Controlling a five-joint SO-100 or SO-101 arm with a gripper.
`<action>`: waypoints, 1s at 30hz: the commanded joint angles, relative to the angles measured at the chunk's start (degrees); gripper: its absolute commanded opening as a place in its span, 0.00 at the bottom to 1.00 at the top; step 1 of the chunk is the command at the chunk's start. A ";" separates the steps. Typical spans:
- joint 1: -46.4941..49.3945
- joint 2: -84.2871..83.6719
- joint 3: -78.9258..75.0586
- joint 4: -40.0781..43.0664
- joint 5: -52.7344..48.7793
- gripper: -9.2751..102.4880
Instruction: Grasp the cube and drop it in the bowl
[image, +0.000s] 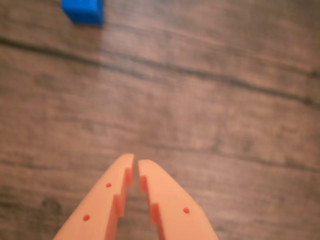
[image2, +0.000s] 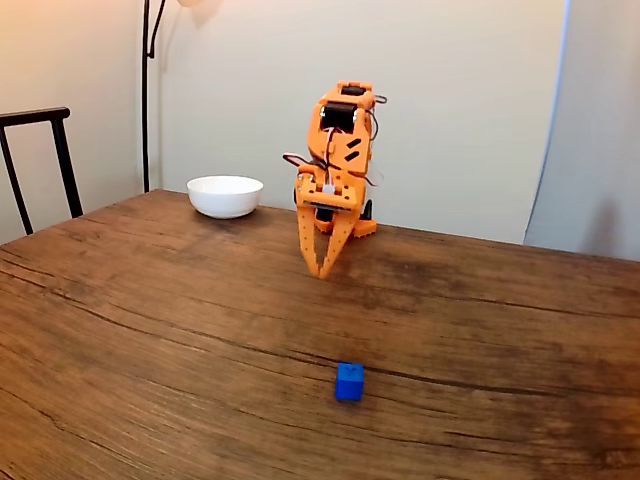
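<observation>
Counting: one cube (image2: 349, 381), one bowl (image2: 225, 195), one tool (image2: 322, 271). Tool hangs tip-down just above the table (image2: 150, 330), jaws nearly closed, grasping nothing. Cube sits on the table, well apart from the tool; wrist view has it at top left (image: 83, 11). Bowl sits at the far edge.

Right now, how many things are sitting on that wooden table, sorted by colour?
Blue: 1, the small matte blue cube near the front of the table.
White: 1, the round glossy white bowl at the far side.
Orange: 1, the orange plastic robot arm, its jaws nearly shut with nothing between them.
Total: 3
</observation>
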 joint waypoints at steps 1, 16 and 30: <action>-0.53 -1.85 -6.86 -0.88 0.44 0.08; -2.81 -15.47 -12.22 -22.68 -0.53 0.08; -5.89 -22.32 -12.22 -38.23 -3.08 0.30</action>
